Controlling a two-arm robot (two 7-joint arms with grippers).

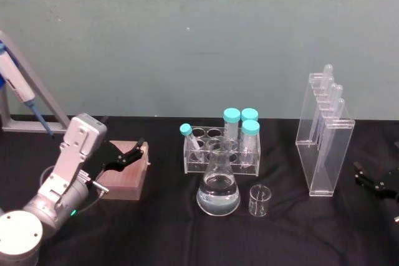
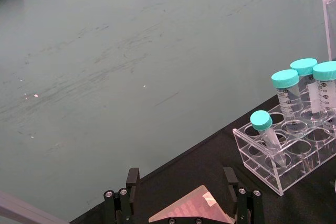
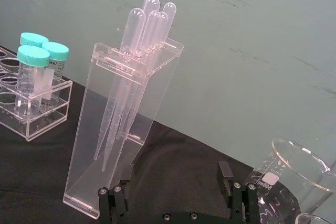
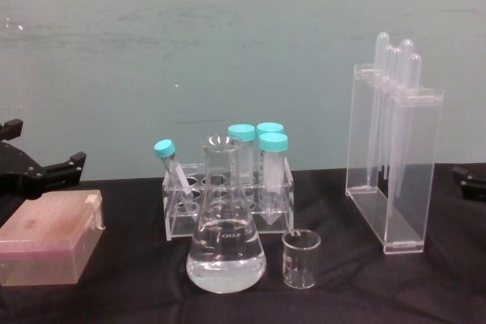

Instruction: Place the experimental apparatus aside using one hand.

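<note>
**A:** Where's the labware sitting?

**B:** The pipette stand [image 1: 324, 154] is upright at the right of the black table [image 1: 156, 228], with its plastic pipettes [image 3: 142, 30] hanging loose from the top. The conical flask [image 1: 218, 194], part-filled with clear liquid, stands mid-table in front of the tube rack [image 1: 198, 163]. The small beaker [image 1: 260, 201] is just beside the flask, on its right.

**A:** And the arms?

**B:** The right gripper [image 3: 176, 192] is near the stand, on its right, with its fingers spread and holding nothing. The left gripper [image 2: 181, 184] hovers above the pink box [image 1: 124, 182] at the far left, also spread and empty.

**A:** What worries you?

**B:** Mainly the stand. It's tall and narrow, so I'd expect a push or a grip high up to tip it, and the pipettes would likely slide out. Its clear walls look slick, so a light pinch may slip.

**A:** Anything else?

**B:** A larger glass beaker [image 3: 286, 182] sits close beside the right gripper, and a wide swing could knock it. Moving the flask quickly could also slosh the liquid or bump the small beaker.
</note>
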